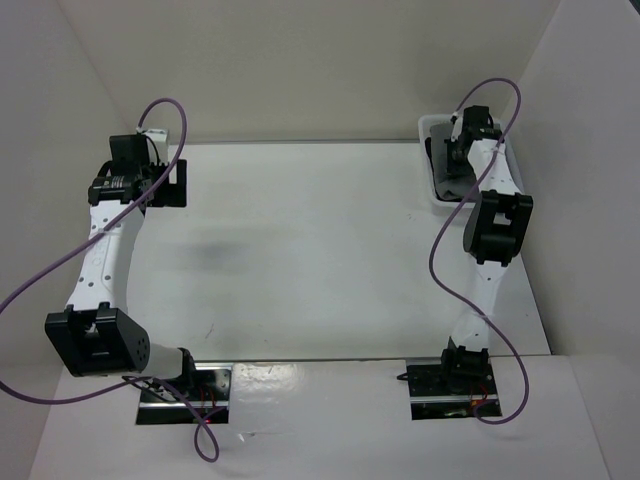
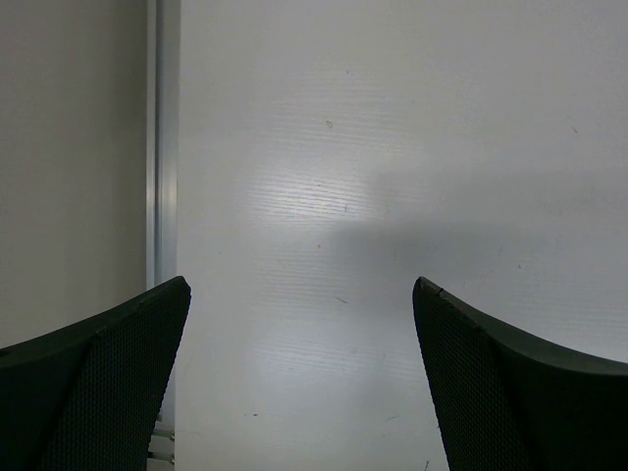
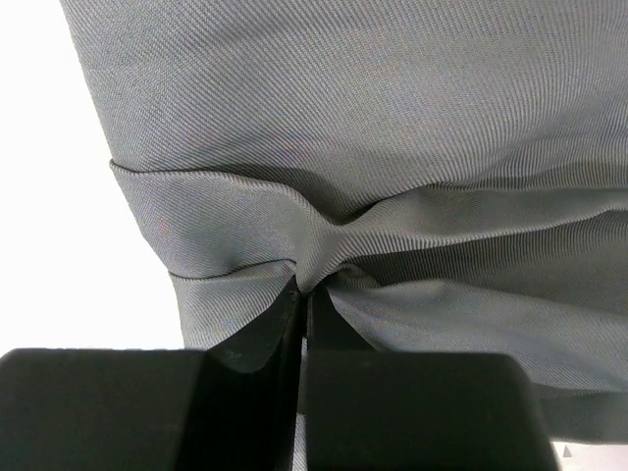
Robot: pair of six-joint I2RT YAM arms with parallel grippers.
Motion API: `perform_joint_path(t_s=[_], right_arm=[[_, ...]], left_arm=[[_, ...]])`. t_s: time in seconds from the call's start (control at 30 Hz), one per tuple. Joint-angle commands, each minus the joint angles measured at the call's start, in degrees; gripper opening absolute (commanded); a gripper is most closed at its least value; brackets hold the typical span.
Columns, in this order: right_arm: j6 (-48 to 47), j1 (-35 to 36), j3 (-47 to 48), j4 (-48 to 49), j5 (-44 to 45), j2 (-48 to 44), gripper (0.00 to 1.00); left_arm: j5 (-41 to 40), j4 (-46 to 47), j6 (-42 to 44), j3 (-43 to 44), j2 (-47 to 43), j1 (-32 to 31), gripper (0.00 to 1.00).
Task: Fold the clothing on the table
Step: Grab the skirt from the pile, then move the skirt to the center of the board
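The grey skirt (image 3: 373, 147), pinched in the basket (image 1: 428, 150) by the closed right tool (image 3: 302, 294), is best lifted straight up before being carried to the worktop (image 1: 300, 260), over which the left tool (image 2: 299, 324) is held wide open.

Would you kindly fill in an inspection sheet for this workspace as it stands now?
Surface: white table, a few small dark specks on it; metal rail along one edge.
Job's things: grey clothing bunched in the basket, not yet laid out on the table.
Clutter: white basket at the far right corner.
Grippers: left gripper open above the table; right gripper shut on a pinch of the clothing.
Cables: purple cables loop loosely off both arms, away from the fingertips.
Surroundings: plain white walls; nothing else seen.
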Motion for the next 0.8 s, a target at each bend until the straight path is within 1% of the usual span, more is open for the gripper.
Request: perform_joint_path(t_s=[0.0, 0.17, 0.2, 0.27, 0.3, 0.37, 0.4, 0.43, 0.47, 0.5, 0.53, 0.6, 0.63, 0.67, 0.77], right_arm=[[-0.25, 0.6, 2.13, -0.87, 1.65, -3.2, 0.0], [-0.87, 0.6, 6.17, -2.8, 2.18, -11.29, 0.0], [-0.87, 0.6, 8.09, -3.5, 2.18, -14.18, 0.0], [-0.87, 0.6, 11.17, -5.34, 2.18, -16.66, 0.0], [-0.87, 1.13, 15.36, -7.61, 2.18, -18.41, 0.0], [-0.87, 1.65, 21.17, -11.13, -0.7, -19.21, 0.0], [-0.87, 2.96, 21.2, -10.71, -2.28, -20.61, 0.0], [-0.87, 4.54, 19.03, -9.75, -2.99, -25.49, 0.0], [-2.96, 8.65, 17.01, -9.74, -4.57, -27.54, 0.0], [-3.76, 10.6, 16.29, -10.35, -6.67, -29.13, 0.0], [-4.29, 12.54, 15.67, -10.88, -12.0, -32.63, 0.0], [-6.4, 17.54, 14.35, -11.58, -19.75, -35.64, 0.0], [-7.36, 18.09, 14.35, -13.68, -29.79, -37.13, 0.0], [-9.38, 18.09, 15.74, -15.09, -34.51, -37.15, 0.0], [-10.71, 18.09, 15.75, -17.38, -40.16, -38.46, 0.0]], left_arm=[[0.17, 1.11, 0.69, -0.33, -1.76, 0.12, 1.0], [0.7, 1.11, 1.21, 0.2, -2.9, 0.12, 1.0], [0.7, 1.11, 1.21, 0.2, -2.91, 0.12, 1.0], [0.7, 1.11, 1.21, 0.73, -3.43, 0.12, 1.0], [0.7, 1.11, 1.21, 0.73, -3.43, 0.12, 1.0], [0.7, 1.11, 1.21, 1.25, -3.96, 0.12, 1.0], [0.7, 1.11, 1.21, 1.26, -4.57, 0.12, 1.0], [0.7, 0.59, 1.21, 1.26, -4.58, 0.12, 1.0], [0.7, 0.59, 1.21, 1.26, -5.79, 0.12, 1.0], [0.7, 0.59, 1.21, 1.26, -5.81, 0.12, 1.0], [0.7, 0.06, 1.21, 0.73, -6.85, 0.12, 1.0], [0.7, 0.06, 1.21, 0.11, -8.88, 0.12, 1.0], [0.7, 0.06, 1.21, -0.5, -10.28, 0.12, 1.0], [0.7, -0.55, 1.21, -1.2, -10.9, 0.12, 1.0], [0.7, -1.69, 1.21, -1.81, -12.57, 0.72, 1.0]])
